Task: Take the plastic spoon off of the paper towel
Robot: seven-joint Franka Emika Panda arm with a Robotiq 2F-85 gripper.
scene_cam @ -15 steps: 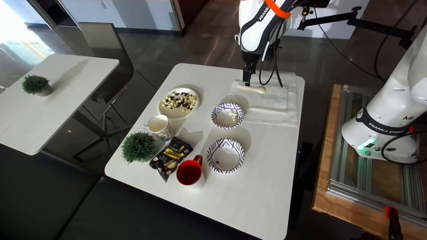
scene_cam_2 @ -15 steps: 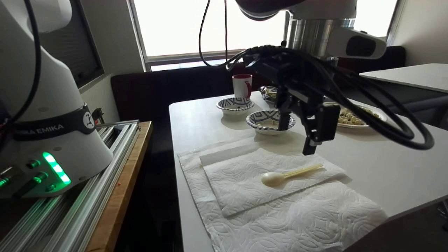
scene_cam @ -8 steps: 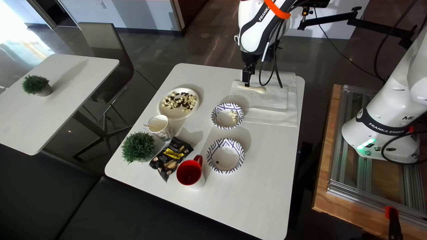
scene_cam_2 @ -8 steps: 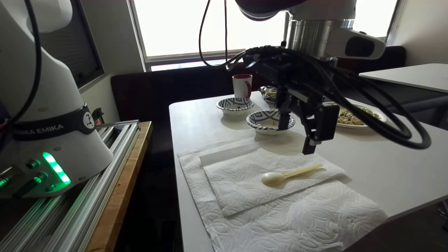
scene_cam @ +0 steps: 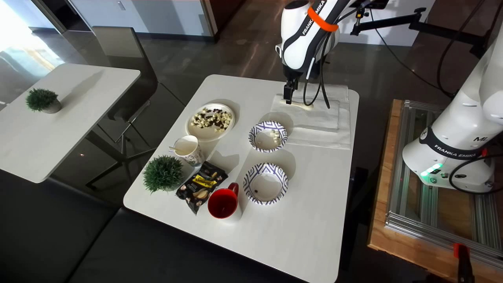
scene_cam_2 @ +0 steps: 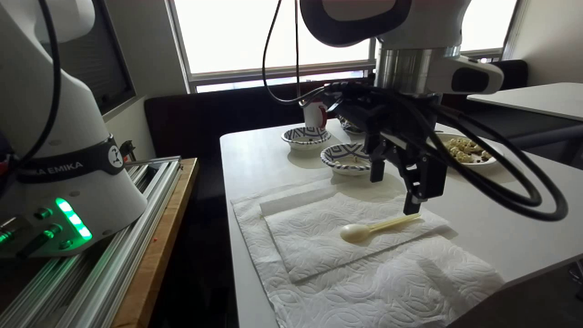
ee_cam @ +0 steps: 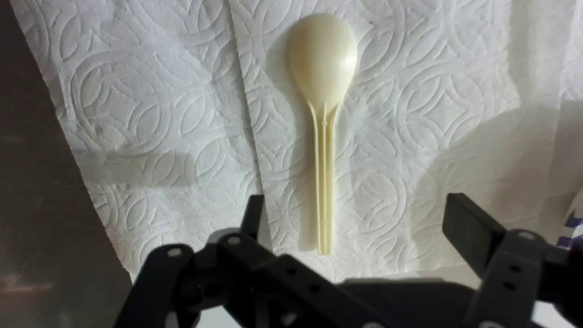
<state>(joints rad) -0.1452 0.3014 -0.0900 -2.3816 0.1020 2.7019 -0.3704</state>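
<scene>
We judge this the approach step: our gripper (ee_cam: 355,212) stands wide, holding nothing, above the plastic spoon (ee_cam: 324,130), which lies on the paper towel (ee_cam: 387,150) with its handle end (ee_cam: 324,239) below the gap, so next we should lower, centre and close there.

The slender plastic spoon (ee_cam: 324,123) is cream; the white rectangular paper towel (ee_cam: 410,91) bears embossed circles; two round white bowls (scene_cam: 271,184) carry blue geometric lines.
</scene>
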